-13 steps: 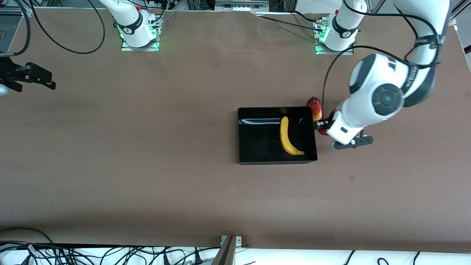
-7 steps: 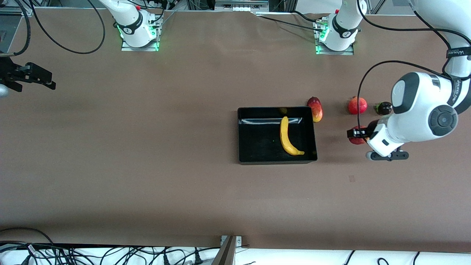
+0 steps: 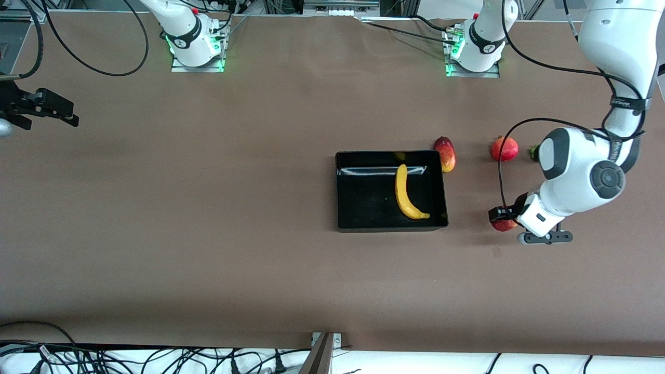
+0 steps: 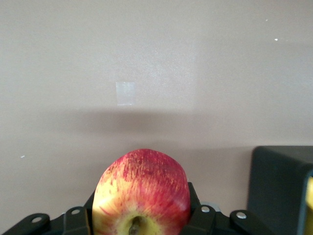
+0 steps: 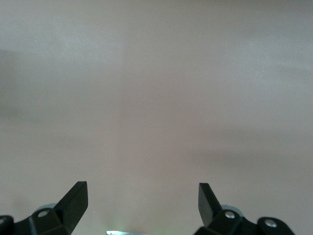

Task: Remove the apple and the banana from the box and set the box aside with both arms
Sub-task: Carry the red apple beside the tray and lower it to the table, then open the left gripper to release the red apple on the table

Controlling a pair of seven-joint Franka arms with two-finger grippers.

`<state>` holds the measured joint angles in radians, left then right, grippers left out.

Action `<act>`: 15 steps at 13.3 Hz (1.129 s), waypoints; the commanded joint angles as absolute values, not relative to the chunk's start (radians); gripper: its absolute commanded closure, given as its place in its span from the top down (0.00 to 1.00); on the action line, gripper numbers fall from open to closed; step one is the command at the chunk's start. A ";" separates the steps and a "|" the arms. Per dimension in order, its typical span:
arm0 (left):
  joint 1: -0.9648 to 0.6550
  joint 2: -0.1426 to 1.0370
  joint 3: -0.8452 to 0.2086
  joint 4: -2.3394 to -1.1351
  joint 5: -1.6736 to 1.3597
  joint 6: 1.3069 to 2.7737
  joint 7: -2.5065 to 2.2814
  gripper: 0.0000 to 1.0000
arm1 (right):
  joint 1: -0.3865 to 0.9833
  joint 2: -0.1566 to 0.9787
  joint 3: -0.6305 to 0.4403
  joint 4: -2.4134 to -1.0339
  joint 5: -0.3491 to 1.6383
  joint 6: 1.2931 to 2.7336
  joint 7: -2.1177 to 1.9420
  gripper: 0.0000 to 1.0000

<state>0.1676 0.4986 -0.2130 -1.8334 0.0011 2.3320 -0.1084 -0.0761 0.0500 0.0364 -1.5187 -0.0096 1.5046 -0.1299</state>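
Aloft over bare tabletop (image 3: 208, 208), the left gripper (image 3: 503, 218) clamps its jaws on the apple (image 4: 142, 193). Right gripper (image 5: 142, 200) waits, jaws apart, cut off at the frame edge; no lettering is legible.

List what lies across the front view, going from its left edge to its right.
right pincer → black tray → banana → mango → apple in the left pincer.

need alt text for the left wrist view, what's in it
A red apple with yellowish patches fills the lower middle of the view, clamped between the black fingers of the left gripper above the bare brown table. A corner of the black tray shows at one edge, and a small pale square mark lies on the table.
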 commanded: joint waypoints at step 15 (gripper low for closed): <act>0.183 0.571 -0.192 -2.002 0.130 2.615 -0.129 0.99 | -0.080 0.058 0.037 -1.497 -0.020 1.489 -0.127 1.00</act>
<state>0.1785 0.5505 -0.1996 -2.0122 0.1001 2.6089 -0.1107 -0.0765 0.0501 0.0349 -1.5187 -0.0097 1.5044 -0.1299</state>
